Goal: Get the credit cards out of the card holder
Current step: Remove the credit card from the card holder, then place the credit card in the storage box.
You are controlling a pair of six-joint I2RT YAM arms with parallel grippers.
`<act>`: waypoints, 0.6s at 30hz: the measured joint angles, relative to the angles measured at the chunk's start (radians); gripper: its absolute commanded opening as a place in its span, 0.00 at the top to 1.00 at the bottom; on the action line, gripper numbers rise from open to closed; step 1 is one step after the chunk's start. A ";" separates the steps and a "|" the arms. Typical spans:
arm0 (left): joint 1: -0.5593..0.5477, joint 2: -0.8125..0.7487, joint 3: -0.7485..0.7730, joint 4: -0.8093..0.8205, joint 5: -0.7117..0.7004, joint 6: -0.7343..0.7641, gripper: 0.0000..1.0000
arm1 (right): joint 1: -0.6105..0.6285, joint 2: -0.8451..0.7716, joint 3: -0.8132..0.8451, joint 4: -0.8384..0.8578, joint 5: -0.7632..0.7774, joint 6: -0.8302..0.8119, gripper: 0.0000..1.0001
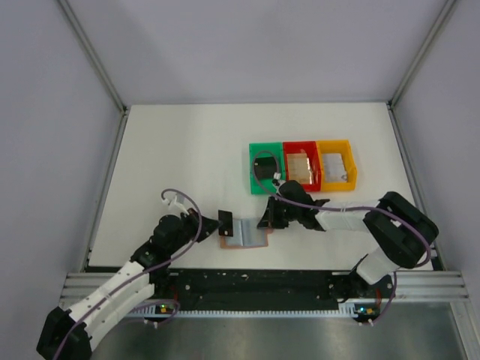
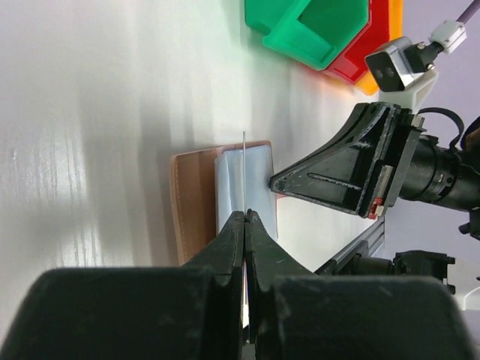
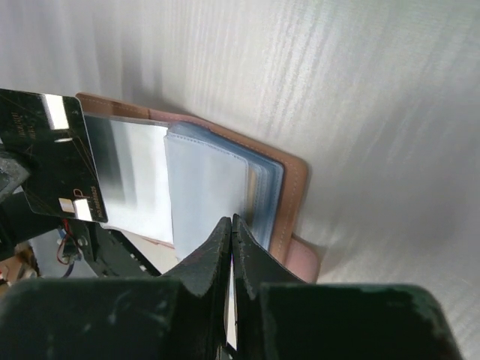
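Left tool (image 2: 245, 219): jaws pinched tight on one thin, glossy black credit card (image 3: 52, 154), held on edge at the card holder's left end. Right tool (image 3: 230, 223): jaws fully together, tips pressed against the blue-grey pocket sleeve of the card holder (image 1: 244, 238), which lay open on the white tabletop (image 1: 180, 150), its reddish-brown leather rim showing, between both tools

White table (image 1: 172, 150) bears an open card holder (image 1: 251, 238) near the front (blue-grey pockets up); farther back, green bin (image 1: 266, 146), red bin (image 1: 300, 145) and yellow bin (image 1: 334, 144) stand side by side
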 measured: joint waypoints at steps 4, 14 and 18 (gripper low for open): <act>0.000 -0.046 0.000 -0.063 -0.003 0.037 1.00 | -0.006 -0.067 -0.001 -0.078 0.025 -0.046 0.85; 0.001 -0.021 0.066 -0.106 0.112 0.214 1.00 | -0.011 -0.365 0.064 -0.168 -0.075 -0.290 0.30; 0.001 0.024 0.145 -0.066 0.221 0.301 1.00 | -0.011 -0.381 0.128 -0.195 -0.169 -0.418 0.27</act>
